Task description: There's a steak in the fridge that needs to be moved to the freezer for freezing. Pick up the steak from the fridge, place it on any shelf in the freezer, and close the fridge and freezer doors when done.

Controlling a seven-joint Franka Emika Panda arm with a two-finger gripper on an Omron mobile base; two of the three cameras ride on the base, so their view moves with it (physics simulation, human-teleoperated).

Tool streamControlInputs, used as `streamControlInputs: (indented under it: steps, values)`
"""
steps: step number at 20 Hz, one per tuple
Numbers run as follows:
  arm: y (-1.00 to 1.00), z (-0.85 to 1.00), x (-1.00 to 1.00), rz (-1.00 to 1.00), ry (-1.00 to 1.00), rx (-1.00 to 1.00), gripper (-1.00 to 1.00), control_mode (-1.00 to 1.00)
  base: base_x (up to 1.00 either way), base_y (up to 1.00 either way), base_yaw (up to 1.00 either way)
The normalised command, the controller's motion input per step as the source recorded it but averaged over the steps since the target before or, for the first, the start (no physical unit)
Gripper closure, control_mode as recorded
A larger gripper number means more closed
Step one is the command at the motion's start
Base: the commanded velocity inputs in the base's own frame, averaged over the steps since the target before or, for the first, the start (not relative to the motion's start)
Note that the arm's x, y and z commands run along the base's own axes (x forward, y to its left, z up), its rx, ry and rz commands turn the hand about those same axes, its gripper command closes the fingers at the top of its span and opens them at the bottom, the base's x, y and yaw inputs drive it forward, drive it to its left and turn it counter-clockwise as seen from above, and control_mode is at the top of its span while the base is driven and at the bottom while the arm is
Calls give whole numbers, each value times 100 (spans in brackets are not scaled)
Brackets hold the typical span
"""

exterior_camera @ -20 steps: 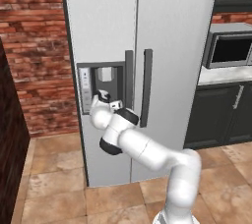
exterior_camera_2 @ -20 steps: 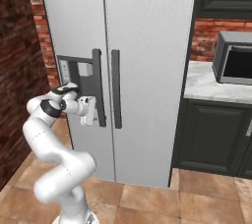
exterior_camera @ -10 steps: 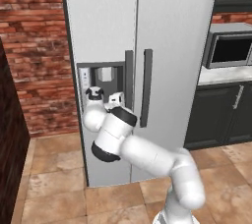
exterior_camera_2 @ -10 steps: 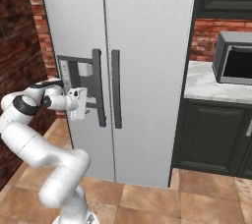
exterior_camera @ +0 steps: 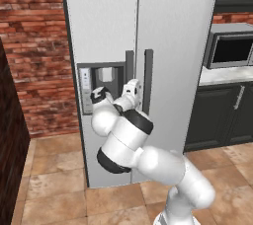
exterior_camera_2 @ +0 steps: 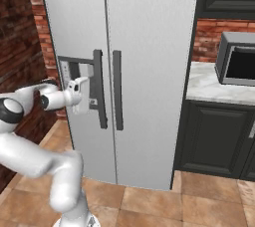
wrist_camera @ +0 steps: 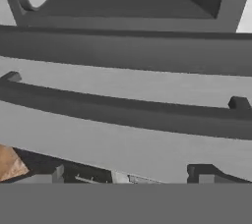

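The light-grey refrigerator stands with both doors shut: the narrow freezer door (exterior_camera: pixel 99 26) with its dark dispenser panel (exterior_camera: pixel 105 77) on the left, the wider fridge door (exterior_camera: pixel 180 46) on the right. The steak is hidden behind the doors. My gripper (exterior_camera: pixel 134 89) is open and hovers just in front of the freezer handle (exterior_camera: pixel 129 63), beside the fridge handle (exterior_camera: pixel 147 78). From the right base view the gripper (exterior_camera_2: pixel 83 89) sits left of the freezer handle (exterior_camera_2: pixel 98 79). In the hand view both handles cross as dark bars, the fridge handle (wrist_camera: pixel 123 112) nearer my fingertips (wrist_camera: pixel 58 173).
A brick wall (exterior_camera: pixel 34 46) runs left of the refrigerator. On the right a counter (exterior_camera_2: pixel 219 84) carries a microwave (exterior_camera_2: pixel 239 61) over dark cabinets (exterior_camera_2: pixel 219 136). Tiled floor (exterior_camera: pixel 54 189) lies in front.
The arm's elbow has swung out to the left, and the hand has risen a little and shifted from the dispenser panel toward the door handles.
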Motion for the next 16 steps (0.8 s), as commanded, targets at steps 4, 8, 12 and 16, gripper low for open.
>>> streamControlInputs:
  steps: [4, 8, 12, 16]
  values:
    - [-54, 72, -65, -9, -51, 21, -100, -100, 0, 0, 0]
    - [-47, 56, -47, -9, -47, 42, -100, -100, 0, 0, 0]
    - [-23, 51, -42, -2, -35, 57, -100, -100, 0, 0, 0]
    - [-8, 51, -27, 0, -27, 66, -100, -100, 0, 0, 0]
